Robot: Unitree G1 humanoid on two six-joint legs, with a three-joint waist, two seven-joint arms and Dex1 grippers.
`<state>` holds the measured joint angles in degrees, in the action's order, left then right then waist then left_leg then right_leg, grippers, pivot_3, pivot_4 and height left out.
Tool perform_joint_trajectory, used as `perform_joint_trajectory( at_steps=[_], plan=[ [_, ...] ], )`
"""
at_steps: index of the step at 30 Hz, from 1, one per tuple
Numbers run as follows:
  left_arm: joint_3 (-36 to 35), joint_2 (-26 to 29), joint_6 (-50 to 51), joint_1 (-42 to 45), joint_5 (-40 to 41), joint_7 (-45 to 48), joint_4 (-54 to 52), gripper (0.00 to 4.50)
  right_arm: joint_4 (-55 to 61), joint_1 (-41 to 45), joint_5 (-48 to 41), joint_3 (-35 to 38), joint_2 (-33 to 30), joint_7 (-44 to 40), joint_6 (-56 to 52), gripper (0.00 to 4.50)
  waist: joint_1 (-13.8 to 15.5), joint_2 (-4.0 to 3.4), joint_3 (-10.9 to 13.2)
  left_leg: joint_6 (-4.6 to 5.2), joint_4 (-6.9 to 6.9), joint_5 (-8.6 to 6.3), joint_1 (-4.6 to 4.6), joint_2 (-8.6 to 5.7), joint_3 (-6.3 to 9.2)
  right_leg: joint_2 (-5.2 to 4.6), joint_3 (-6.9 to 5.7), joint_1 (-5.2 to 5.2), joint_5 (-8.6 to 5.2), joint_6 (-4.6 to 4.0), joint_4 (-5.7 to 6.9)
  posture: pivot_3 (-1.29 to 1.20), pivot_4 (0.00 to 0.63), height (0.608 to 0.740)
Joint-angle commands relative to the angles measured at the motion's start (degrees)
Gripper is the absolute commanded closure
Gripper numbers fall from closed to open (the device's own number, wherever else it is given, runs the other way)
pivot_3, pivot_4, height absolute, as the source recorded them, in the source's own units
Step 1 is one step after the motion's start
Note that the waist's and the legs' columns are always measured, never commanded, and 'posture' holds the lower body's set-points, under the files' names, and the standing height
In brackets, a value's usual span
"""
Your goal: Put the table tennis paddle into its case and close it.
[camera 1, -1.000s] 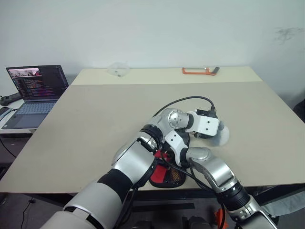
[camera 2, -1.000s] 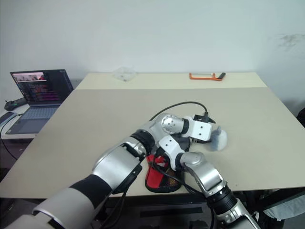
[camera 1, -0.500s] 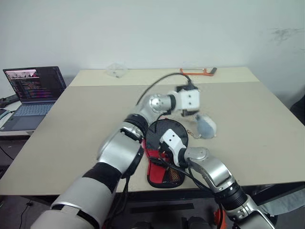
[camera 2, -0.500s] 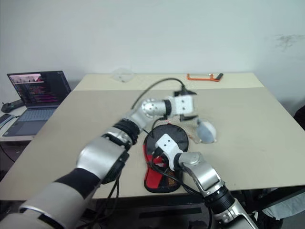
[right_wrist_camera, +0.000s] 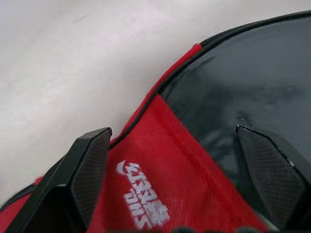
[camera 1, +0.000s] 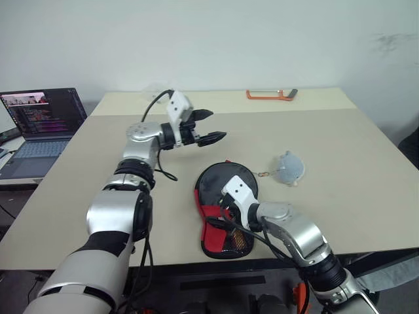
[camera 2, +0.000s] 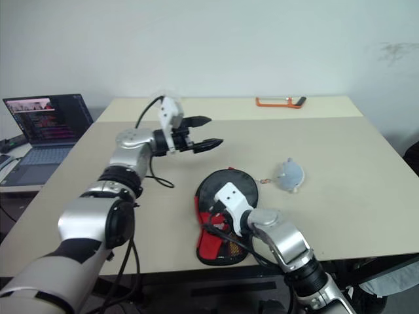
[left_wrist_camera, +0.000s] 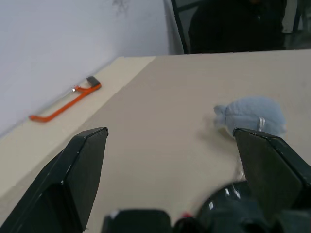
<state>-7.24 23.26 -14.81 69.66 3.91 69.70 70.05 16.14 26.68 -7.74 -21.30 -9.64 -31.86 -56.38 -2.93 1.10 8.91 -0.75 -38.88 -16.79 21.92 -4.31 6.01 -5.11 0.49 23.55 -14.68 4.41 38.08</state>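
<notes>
Near your front surface edge lies the case (camera 1: 222,209), seemingly shut with its paddle hidden inside; your right gripper (right_wrist_camera: 182,182) hovers released over it, left gripper (camera 1: 211,125) released, raised clear.

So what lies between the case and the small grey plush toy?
Bare tabletop between the case and the grey plush toy, apart from a thin cord by the toy, in the left eye view.

Case (camera 1: 223,208) lies on the table (camera 1: 340,163) near its front edge. Small plush toy on the table right of the case and slightly behind it, apart from it. Hacksaw (camera 1: 271,95) far behind the case, near the table's back edge. Laptop (camera 1: 40,124) well left of the case, beside the table's left edge
</notes>
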Motion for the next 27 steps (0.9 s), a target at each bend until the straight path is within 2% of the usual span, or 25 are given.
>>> perform_joint_trajectory(
  at_steps=[1, 4, 8, 12, 15, 19, 23, 27],
  plan=[
    [-0.1, 1.6, 2.54, -3.76, 2.2, 4.31, -5.71, 0.01, 10.14, 3.33, -4.13, 5.65, -0.89, -0.05, -5.81, 0.0, 0.03, -0.01, 0.01, -0.03, 0.0, 0.02, 0.1, -0.02, -0.01, -0.04, 0.0, 0.09, 0.0, 0.0, 0.0, 0.0, 0.15, 0.74],
    [1.8, 1.39, 5.71, -8.21, 3.05, 8.85, -12.05, 0.01, 17.06, 5.06, -8.67, 10.99, -4.23, -1.95, -10.76, 0.0, 0.43, 0.01, 0.01, -0.03, -0.03, 0.02, 0.54, -0.04, 0.02, -0.05, -0.01, 0.46, 0.01, -0.01, -0.02, 0.0, 0.15, 0.74],
    [5.21, 1.21, 7.89, -12.63, 3.36, 12.59, -21.19, 0.01, 22.35, 5.93, -12.26, 19.36, -15.02, -5.23, -13.21, 0.0, 1.24, 0.0, 0.03, -0.04, -0.06, 0.02, 0.92, -0.05, 0.12, -0.07, -0.12, 0.67, 0.01, -0.02, -0.12, 0.0, 0.15, 0.74],
    [8.55, 1.41, 10.27, -16.2, 3.35, 15.53, -27.24, 0.01, 22.06, 6.3, -14.9, 26.25, -24.35, -7.42, -14.06, 0.0, 1.28, -0.01, 0.06, 0.0, -0.03, 0.0, 0.95, -0.08, 0.07, -0.11, -0.1, 0.65, 0.01, -0.02, -0.2, 0.0, 0.15, 0.74],
    [11.5, 0.89, 9.88, -18.22, 2.79, 17.11, -29.29, 0.01, 18.61, 4.99, -13.72, 27.71, -27.96, -6.08, -11.93, 0.0, 0.97, -0.02, 0.06, 0.16, -0.01, -0.09, 0.86, -0.02, 0.02, -0.06, -0.07, 0.62, 0.01, -0.02, -0.14, 0.0, 0.15, 0.74],
    [13.64, -1.63, 10.89, -18.91, 3.45, 16.61, -29.44, 0.01, 13.98, 3.11, -11.54, 27.17, -27.54, -2.32, -7.98, 0.0, 1.05, 0.01, 0.09, 0.22, -0.06, -0.1, 0.8, -0.02, -0.09, -0.07, 0.01, 0.55, 0.01, -0.02, -0.09, 0.0, 0.15, 0.74],
    [16.27, -2.5, 6.03, -18.1, 0.31, 15.06, -23.12, 0.01, 6.84, 2.57, -6.27, 25.78, -25.97, 3.78, -1.5, 0.0, 1.01, 0.0, 0.09, 0.24, -0.07, -0.08, 0.73, -0.02, -0.19, -0.07, 0.13, 0.57, 0.01, -0.02, 0.01, 0.0, 0.15, 0.74],
    [16.47, -3.64, 3.01, -16.15, -1.06, 13.17, -16.78, 0.01, 2.71, 2.73, -4.81, 25.19, -26.0, 4.72, 2.3, 0.0, 1.11, 0.01, 0.09, 0.23, -0.07, -0.07, 0.71, -0.04, -0.22, -0.08, 0.14, 0.56, 0.01, -0.02, -0.01, 0.0, 0.15, 0.74]
  ],
)
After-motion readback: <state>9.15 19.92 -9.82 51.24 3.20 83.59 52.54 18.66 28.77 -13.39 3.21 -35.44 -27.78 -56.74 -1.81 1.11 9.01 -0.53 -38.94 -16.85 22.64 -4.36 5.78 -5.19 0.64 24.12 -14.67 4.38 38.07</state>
